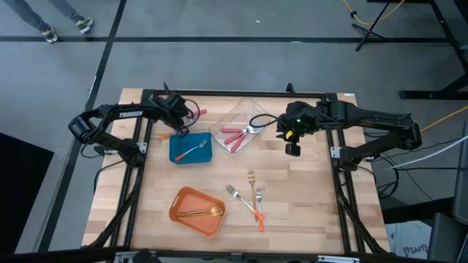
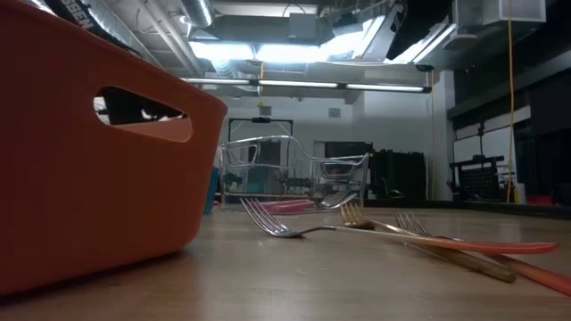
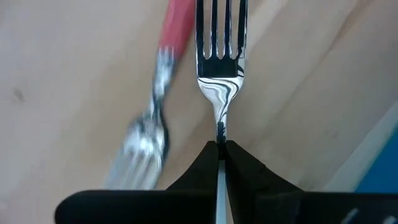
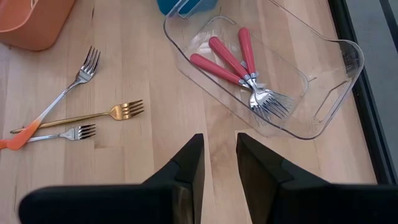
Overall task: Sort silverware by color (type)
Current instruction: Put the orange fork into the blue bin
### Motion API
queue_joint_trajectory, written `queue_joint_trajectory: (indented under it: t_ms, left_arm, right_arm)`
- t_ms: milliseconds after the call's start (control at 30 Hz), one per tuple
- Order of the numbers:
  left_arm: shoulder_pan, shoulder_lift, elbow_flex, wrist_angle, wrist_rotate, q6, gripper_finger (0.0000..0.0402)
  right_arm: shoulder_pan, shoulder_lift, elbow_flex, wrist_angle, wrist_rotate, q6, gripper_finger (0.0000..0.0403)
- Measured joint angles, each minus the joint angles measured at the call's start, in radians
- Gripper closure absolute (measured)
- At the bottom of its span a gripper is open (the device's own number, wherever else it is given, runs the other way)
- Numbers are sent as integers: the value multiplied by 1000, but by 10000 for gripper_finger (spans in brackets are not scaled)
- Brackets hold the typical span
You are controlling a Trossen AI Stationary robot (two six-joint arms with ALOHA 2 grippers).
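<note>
The left end effector (image 3: 221,146), just behind the blue container (image 1: 191,148), pinches a fork (image 3: 221,59) by its neck; it should lower level before letting go. The right end effector (image 4: 219,163), released, hangs beside the clear tray (image 4: 323,74).

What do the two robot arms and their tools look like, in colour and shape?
Both arms are black, built of slim jointed segments with black cables looped along them. The right arm carries a small green light near its wrist. The right tool and the left tool each have two black, wedge-shaped fingers with flat inner faces.
</note>
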Motion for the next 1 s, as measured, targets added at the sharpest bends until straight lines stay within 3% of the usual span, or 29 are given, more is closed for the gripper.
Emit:
queue_joint_trajectory:
  t_ms: [533,1000]
  left_arm:
    - [0,-4,89,2,4,0,396]
    - [0,-6,251,-4,16,0,394]
  right_arm:
    - [0,0,0,0,0,0,318]
    - [0,0,0,-3,0,-26,318]
